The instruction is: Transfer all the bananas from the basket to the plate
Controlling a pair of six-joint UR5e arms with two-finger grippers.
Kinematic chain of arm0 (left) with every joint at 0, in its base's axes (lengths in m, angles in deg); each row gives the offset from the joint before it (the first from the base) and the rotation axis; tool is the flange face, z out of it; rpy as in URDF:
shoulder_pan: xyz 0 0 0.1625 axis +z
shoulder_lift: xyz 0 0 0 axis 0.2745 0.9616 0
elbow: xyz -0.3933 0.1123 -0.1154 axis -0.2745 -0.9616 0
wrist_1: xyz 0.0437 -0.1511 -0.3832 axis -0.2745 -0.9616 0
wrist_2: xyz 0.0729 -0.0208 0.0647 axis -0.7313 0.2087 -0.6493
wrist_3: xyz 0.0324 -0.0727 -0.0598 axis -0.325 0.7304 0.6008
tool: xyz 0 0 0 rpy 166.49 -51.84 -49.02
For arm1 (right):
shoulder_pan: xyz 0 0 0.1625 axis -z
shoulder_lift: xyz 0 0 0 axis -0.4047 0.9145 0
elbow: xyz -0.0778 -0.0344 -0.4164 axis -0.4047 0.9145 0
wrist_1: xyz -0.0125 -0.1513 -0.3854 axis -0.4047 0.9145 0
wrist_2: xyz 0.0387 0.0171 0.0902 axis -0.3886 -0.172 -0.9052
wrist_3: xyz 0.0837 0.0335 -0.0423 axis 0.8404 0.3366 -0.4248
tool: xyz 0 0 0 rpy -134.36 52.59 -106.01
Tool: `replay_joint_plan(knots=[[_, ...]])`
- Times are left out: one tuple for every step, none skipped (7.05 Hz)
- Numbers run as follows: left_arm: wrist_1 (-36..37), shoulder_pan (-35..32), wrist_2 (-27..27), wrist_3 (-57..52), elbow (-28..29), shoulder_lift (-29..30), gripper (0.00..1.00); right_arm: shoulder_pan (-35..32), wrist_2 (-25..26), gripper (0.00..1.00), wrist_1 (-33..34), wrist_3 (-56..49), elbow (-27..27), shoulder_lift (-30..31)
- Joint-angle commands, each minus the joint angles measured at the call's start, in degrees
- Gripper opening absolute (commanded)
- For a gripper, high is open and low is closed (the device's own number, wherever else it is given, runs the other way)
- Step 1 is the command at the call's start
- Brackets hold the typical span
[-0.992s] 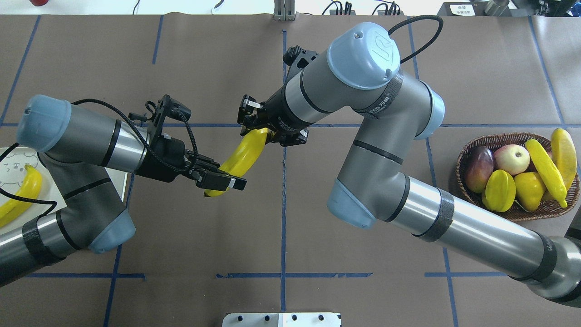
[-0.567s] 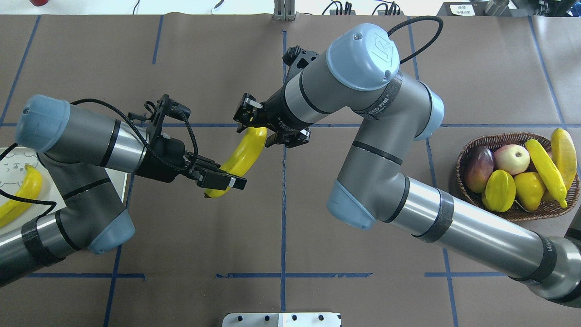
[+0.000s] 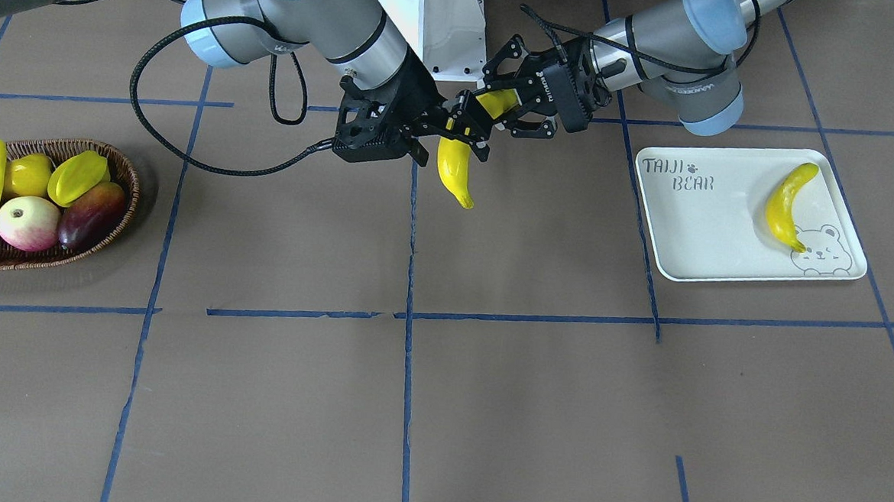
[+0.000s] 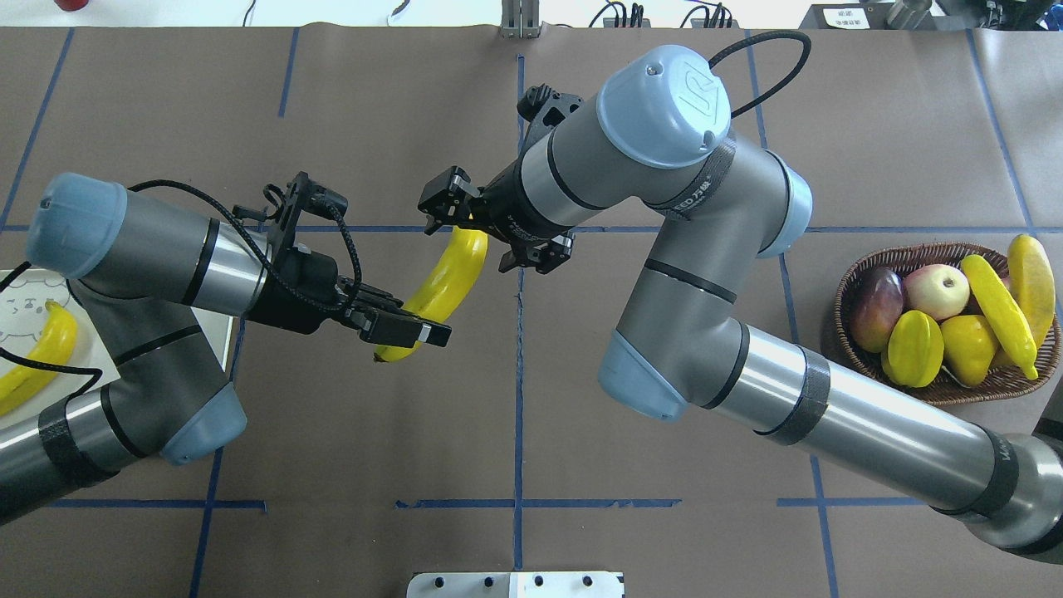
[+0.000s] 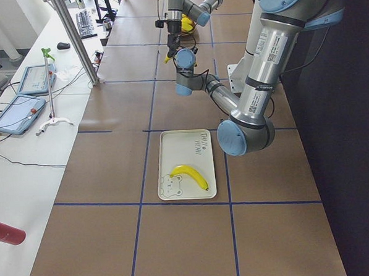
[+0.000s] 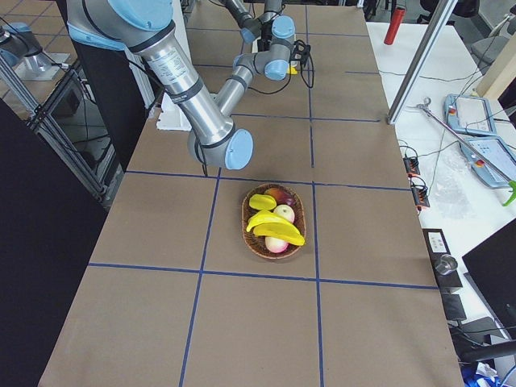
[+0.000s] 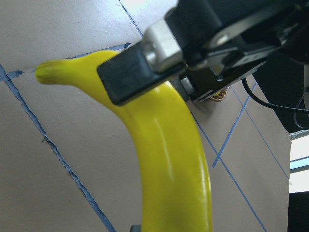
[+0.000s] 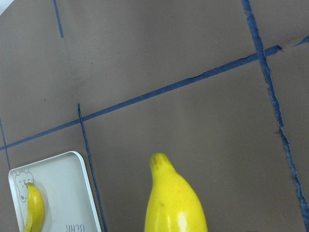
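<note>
One banana (image 4: 444, 278) hangs in the air over mid-table between both arms. My left gripper (image 4: 403, 328) is shut on its upper end. My right gripper (image 4: 486, 232) stands open around its lower end. A second banana (image 3: 787, 208) lies on the plate (image 3: 708, 234) by the bear drawing, behind my left arm. Two more bananas (image 4: 996, 311) (image 4: 1032, 278) rest on top of the other fruit in the wicker basket (image 4: 843, 291) at the far right.
The basket also holds a starfruit (image 4: 912, 349), an apple (image 4: 937, 291), a dark mango (image 4: 876, 309) and a round yellow fruit (image 4: 967, 349). The white robot base (image 4: 515, 584) sits at the near table edge. Blue tape lines cross the brown table cover.
My right gripper's fingers have spread apart off the banana's lower end. The left gripper keeps its hold, and the banana has hardly moved.
</note>
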Motion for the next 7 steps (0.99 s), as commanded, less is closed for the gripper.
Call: replay_joint_plan(knots=[[0.2,-0.4,0.0,1.5,0.1,-0.3,0.09,-0.1,-0.1,1.00,0.0,-0.2,-0.1,0.1],[0.3,-0.8,-0.1,2.1,0.1,-0.8,0.09,-0.1,-0.1,1.00,0.0,-0.4,-0.1,0.2],[0.6,-1.6,-0.7,2.3,0.7,-1.5,0.08,-0.2,-0.1,1.00,0.3,-0.5,-0.1,0.8],[0.7,-2.6,-1.3,2.3,0.8,-4.5,0.09,-0.2,0.0,1.00,0.4,-0.6,-0.1,2.1],[0.8,-5.0,-1.3,2.2,0.7,-8.3,0.09,-0.8,0.0,1.00,0.4,-1.1,-0.1,2.8],[0.8,-7.7,-1.1,1.9,0.7,-10.7,0.11,-1.0,0.0,1.00,0.4,-2.3,-0.1,3.8],[0.8,-9.5,-1.0,1.5,0.9,-12.8,0.15,-1.8,-0.1,1.00,0.8,-3.6,-0.1,4.5]])
